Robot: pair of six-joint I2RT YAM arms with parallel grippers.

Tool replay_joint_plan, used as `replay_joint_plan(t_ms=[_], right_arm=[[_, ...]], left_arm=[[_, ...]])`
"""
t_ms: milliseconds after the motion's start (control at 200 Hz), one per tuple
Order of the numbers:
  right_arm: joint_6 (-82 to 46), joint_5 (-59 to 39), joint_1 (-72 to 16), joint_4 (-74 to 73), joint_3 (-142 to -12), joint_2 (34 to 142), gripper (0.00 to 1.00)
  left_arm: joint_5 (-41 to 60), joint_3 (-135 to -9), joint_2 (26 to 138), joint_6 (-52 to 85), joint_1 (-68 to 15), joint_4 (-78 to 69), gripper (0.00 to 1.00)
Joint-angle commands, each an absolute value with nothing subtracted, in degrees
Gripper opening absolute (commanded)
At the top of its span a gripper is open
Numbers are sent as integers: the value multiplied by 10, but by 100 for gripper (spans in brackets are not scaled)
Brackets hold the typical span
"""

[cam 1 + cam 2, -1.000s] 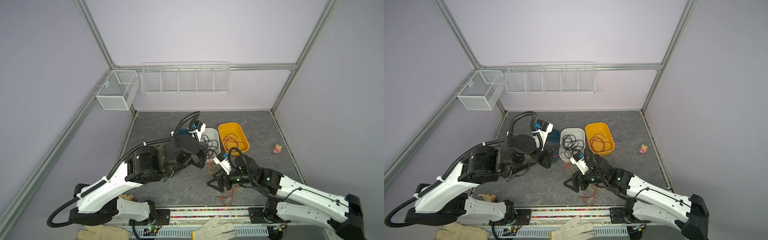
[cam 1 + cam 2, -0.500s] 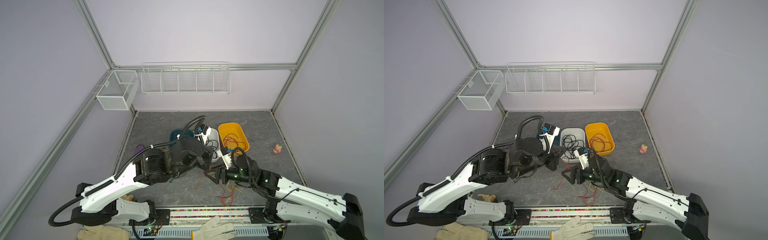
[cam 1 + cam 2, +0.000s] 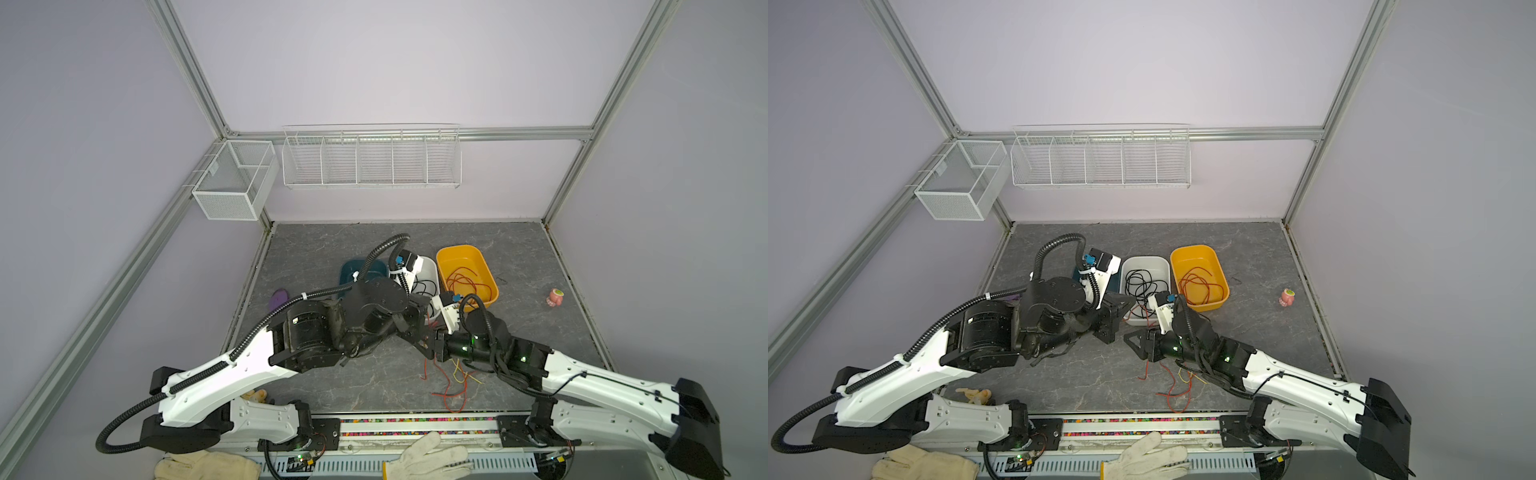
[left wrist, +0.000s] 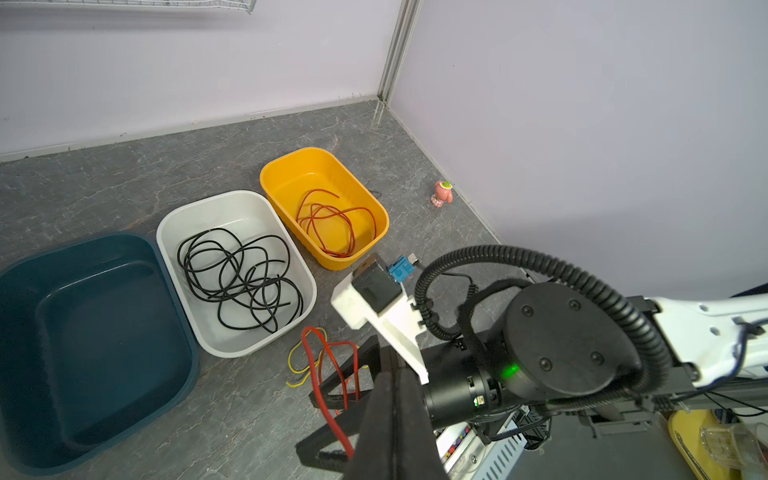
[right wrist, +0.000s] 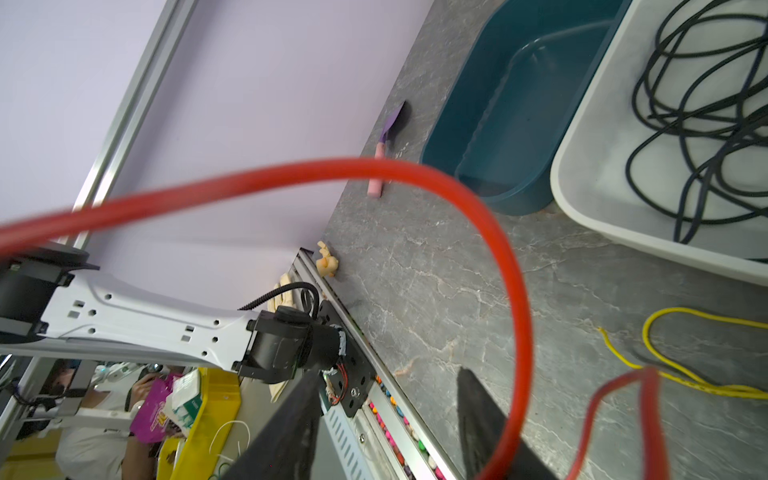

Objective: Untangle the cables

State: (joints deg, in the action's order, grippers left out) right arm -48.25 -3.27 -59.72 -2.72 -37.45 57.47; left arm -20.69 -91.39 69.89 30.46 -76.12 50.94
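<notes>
A red cable rises from the table to my left gripper, which is shut on it. The same red cable arcs in front of my right gripper and runs down along the outer side of one finger. That gripper's jaws stand apart with nothing between them. In both top views the two grippers meet mid-table, left gripper facing right gripper. A yellow cable and more red cable lie tangled below them. Black cables fill the white bin. Another red cable lies in the yellow bin.
A teal bin stands beside the white one. A pink toy sits near the right wall. A purple spatula and a small yellow figure lie by the left wall. The front rail borders the table.
My left arm has barely moved and still holds the red cable near the right gripper. The right gripper has moved toward the bins and its jaws have narrowed.
</notes>
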Motion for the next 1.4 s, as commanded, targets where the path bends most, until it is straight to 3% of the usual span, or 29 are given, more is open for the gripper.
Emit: replay_joint_plan(t_ms=[0,170,410,580,870,1304,1394], right_arm=[[-486,12,-599,-3,-366,551,46],[-481,26,-599,22,-373,552,47],[-475,54,-599,65,-377,540,64],[-467,61,-599,68,-377,533,63],[-461,58,-599,65,-380,536,45],[-441,68,-599,97,-387,520,9],[-434,56,-599,95,-387,518,6]], left_arm=[[-205,-905,685,313,-758,501,0],[-200,-904,688,315,-758,499,0],[-197,-900,686,321,-758,502,0],[-196,-897,685,322,-758,500,0],[-193,-894,685,322,-758,505,0],[-211,-863,675,325,-758,512,0],[-214,-851,673,325,-758,509,0]])
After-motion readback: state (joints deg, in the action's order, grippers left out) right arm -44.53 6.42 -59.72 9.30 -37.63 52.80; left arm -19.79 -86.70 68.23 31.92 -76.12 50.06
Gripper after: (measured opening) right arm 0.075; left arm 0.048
